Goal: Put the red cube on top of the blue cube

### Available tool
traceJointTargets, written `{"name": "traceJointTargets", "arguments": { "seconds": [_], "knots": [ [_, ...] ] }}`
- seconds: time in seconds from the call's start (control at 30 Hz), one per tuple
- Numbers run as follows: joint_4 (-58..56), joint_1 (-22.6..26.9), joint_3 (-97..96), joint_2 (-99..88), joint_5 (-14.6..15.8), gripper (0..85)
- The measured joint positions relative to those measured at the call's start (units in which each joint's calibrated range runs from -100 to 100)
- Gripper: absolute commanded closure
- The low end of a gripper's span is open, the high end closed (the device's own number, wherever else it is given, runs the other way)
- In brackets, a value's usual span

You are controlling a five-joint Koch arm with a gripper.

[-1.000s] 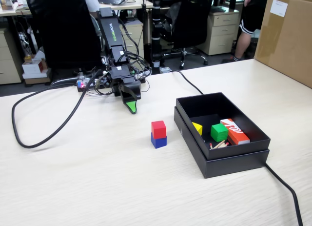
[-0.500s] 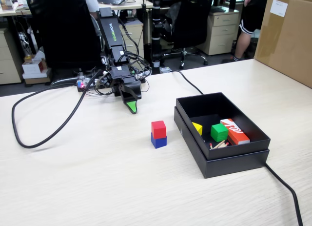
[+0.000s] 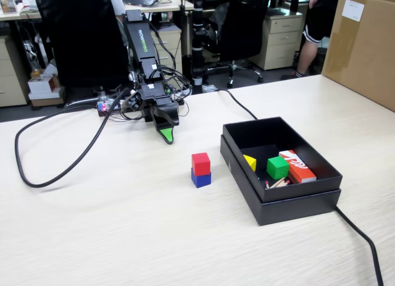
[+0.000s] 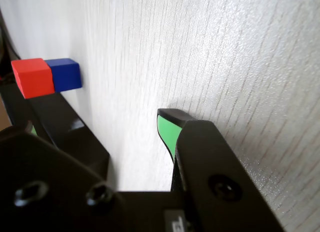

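Two stacked: red cube [image 3: 200,163] on blue cube [image 3: 201,178], beside box [image 3: 290,196]; end effector [image 3: 165,136] well apart, state unclear.

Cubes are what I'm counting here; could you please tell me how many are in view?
3. The red cube sits on the blue cube on the table. A green cube lies inside the black box. The box walls may hide others.

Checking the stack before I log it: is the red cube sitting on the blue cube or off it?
On it. The red cube rests squarely atop the blue cube, with the gripper well clear.
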Motion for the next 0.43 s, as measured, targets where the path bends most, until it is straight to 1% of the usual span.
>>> {"name": "traceJointTargets", "arguments": {
  "seconds": [0.43],
  "knots": [
    [0.00, 0.00, 0.00, 0.00, 0.00, 37.4]
  ]
}}
